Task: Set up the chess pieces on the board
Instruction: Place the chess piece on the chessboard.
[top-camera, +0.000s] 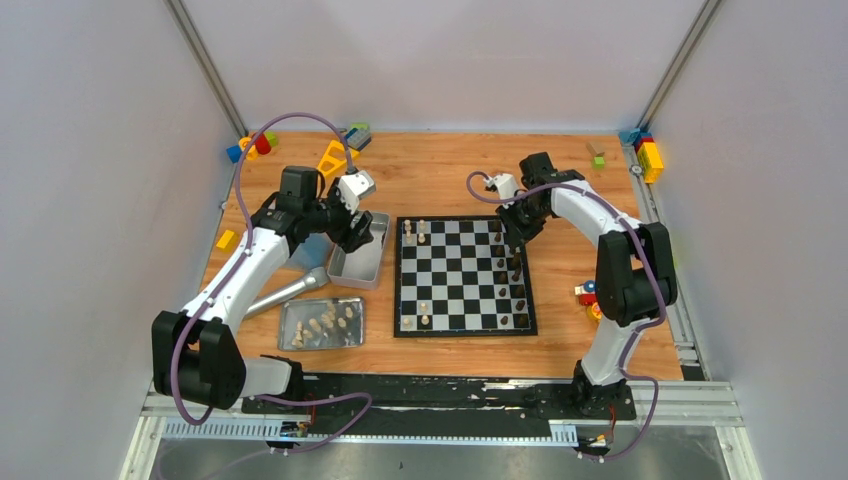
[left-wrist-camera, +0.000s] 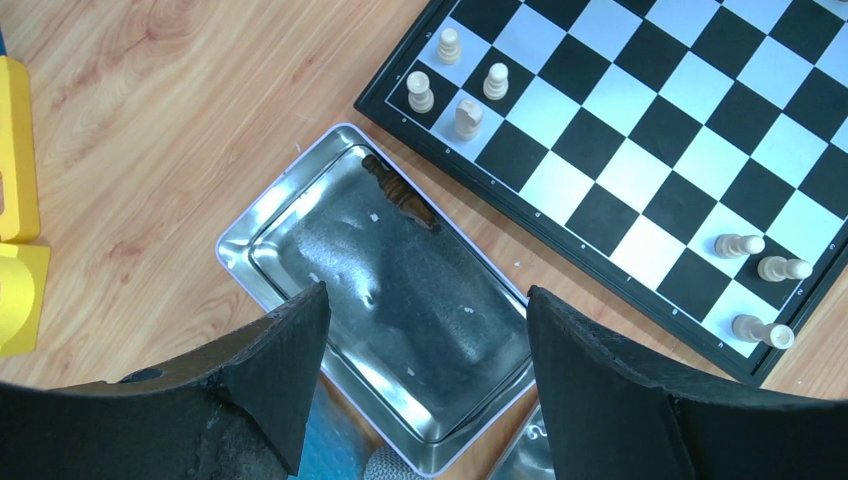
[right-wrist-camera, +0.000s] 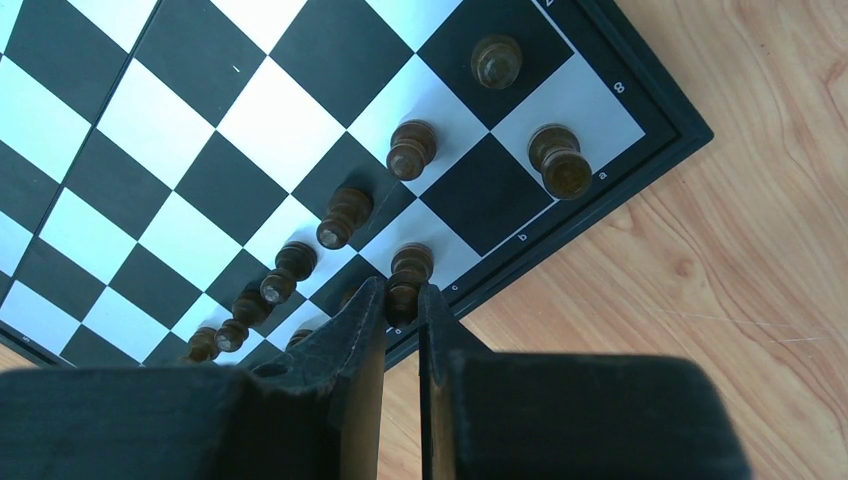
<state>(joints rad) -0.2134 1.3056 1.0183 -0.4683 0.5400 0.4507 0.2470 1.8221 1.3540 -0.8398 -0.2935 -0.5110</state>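
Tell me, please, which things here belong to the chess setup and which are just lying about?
Job: black-and-white checkered chessboard; dark brown turned chess pieces; pale cream turned chess pieces; shiny metal trays holding loose pieces.
Lying about: colourful toy blocks; grey metal cylinder.

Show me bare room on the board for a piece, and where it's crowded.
Free: the middle squares of the board, between the pale pieces at its left corners and the dark pieces along its right edge. Crowded: that right edge, where the right hand grips a dark piece.
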